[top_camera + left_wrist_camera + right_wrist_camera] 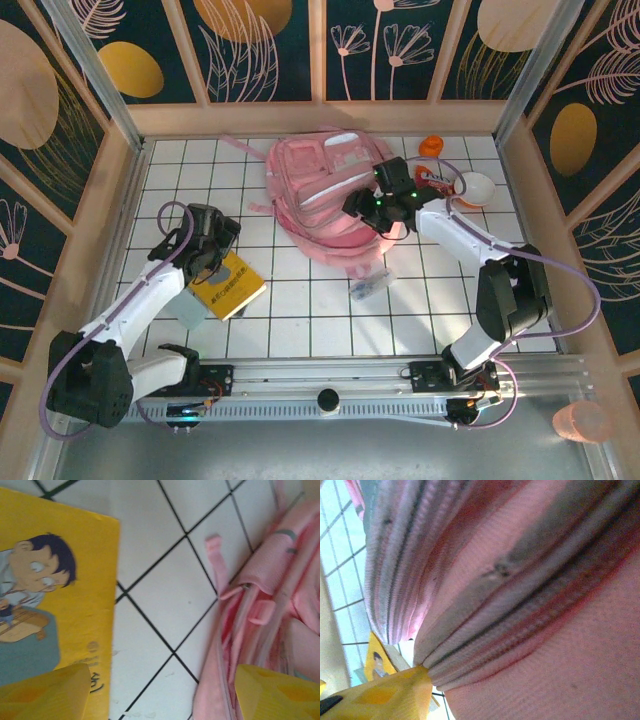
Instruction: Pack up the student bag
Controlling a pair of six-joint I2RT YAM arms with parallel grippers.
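The student bag lay at two o'clock from your left gripper (wide open, empty); your right gripper touched it, grip unclear.

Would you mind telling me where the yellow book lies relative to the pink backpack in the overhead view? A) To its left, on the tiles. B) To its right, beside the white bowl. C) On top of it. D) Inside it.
A: the yellow book lies flat on the white tiles to the left of the pink backpack, apart from it.
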